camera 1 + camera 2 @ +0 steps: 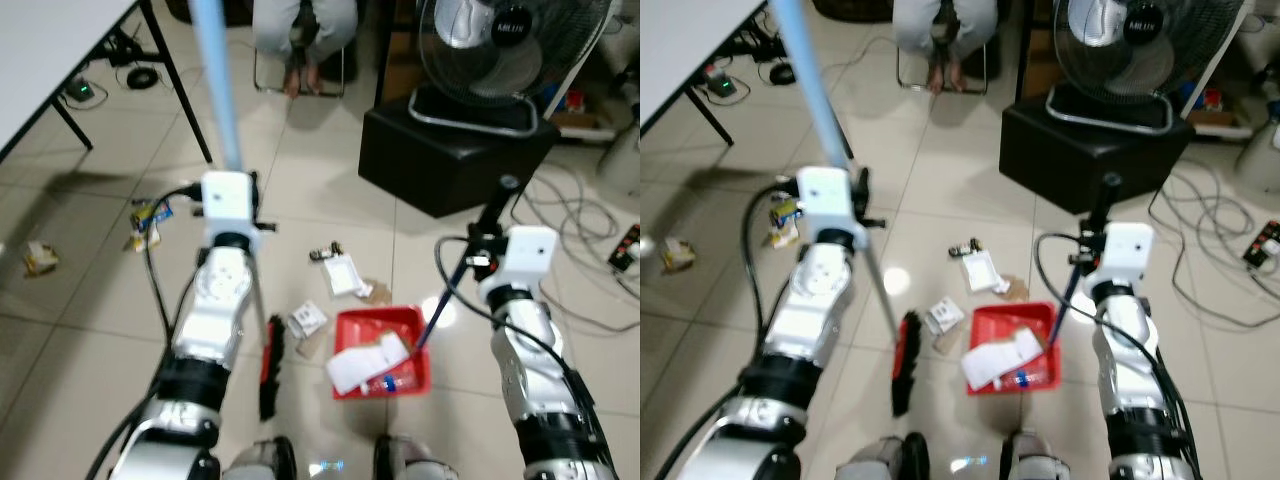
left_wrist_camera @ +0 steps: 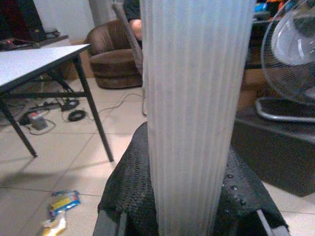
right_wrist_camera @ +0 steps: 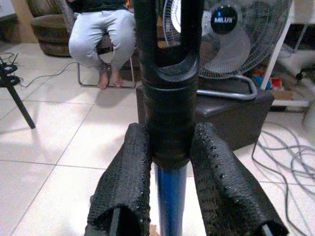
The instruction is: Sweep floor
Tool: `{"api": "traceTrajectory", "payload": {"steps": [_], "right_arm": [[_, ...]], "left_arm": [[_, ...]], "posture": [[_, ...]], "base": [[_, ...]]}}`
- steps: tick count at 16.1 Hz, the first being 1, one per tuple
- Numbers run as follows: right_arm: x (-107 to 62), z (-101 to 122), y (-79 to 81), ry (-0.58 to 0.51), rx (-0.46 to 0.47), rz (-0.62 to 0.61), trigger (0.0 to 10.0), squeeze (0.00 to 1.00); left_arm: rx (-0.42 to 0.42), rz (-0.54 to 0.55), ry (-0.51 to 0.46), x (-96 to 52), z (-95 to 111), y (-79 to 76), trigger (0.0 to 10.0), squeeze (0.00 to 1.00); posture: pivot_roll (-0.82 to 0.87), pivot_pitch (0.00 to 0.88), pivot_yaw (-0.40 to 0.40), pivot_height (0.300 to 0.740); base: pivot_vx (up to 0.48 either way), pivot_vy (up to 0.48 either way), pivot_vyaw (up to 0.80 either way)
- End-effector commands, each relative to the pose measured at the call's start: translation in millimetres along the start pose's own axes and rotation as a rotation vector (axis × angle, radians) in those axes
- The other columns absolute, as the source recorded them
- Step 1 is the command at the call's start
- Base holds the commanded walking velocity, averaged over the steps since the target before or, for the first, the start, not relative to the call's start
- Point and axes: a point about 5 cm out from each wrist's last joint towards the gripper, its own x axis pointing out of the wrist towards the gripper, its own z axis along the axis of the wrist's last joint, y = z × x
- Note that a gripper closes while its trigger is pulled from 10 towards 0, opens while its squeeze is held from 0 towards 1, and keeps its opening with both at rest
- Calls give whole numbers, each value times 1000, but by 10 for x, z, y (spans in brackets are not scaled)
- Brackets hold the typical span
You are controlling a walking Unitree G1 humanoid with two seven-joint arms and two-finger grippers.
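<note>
A tiled floor [image 1: 330, 225] is spreading out in pale squares beneath everything, with a large fan [image 1: 505, 45] standing on a black box [image 1: 455, 155] at the far right and a person [image 1: 303, 35] sitting on a chair at the top. A white table [image 1: 50, 50] on black legs is crossing the upper left corner.

The broom [image 1: 225, 150] is rising as a long, pale blue ribbed pole, slanting up to the top edge, and its thin lower shaft is running down to a dark brush head with a red back [image 1: 271, 365], which is resting on the tiles near the robot's feet. The left gripper [image 2: 192, 206] is clamping its black padded fingers [image 2: 125, 191] around that pole, high above the brush head.

The red dustpan [image 1: 385, 350] is lying flat on the floor just right of the brush head, with white paper and a clear plastic bottle sitting inside it. Its blue handle with a black top [image 3: 167, 98] is angling up to the right gripper [image 3: 170, 182], whose two pads [image 3: 216, 182] are squeezing it from both sides, up and to the right of the pan.

Scraps of paper and card [image 1: 345, 275] are lying on the tiles just beyond the pan, and a few wrappers [image 1: 145, 225] are lying farther left, near the table leg.
</note>
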Motion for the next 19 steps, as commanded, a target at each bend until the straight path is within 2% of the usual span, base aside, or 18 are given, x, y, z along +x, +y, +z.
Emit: {"api": "traceTrajectory", "payload": {"steps": [1, 3, 11, 15, 19], "right_arm": [[17, 132, -29, -69, 4, -12, 10000, 0], [19, 125, -24, -66, 6, -12, 10000, 0], [88, 173, -5, -73, 3, 10, 10000, 0], [71, 192, -46, -64, -27, 38, 10000, 0], [58, 187, -29, -59, -30, 53, 10000, 0]], "left_arm": [[6, -27, -34, 18, 86, -60, 10000, 0], [8, -26, -31, 18, 82, -55, 10000, 0], [-18, -17, -21, 8, 51, -76, 10000, 0], [-43, 0, -7, -79, -16, -138, 10000, 0], [-44, 9, -1, -111, -38, -130, 10000, 0]], "posture": [[-111, 193, 59, 740], [-103, 196, 60, 740], [-113, 187, 22, 740], [-124, 188, -22, 740], [-127, 188, -26, 740]], "base": [[319, 0, 0], [315, 0, 0], [0, 0, 0], [0, 0, 0], [0, 0, 0]]}}
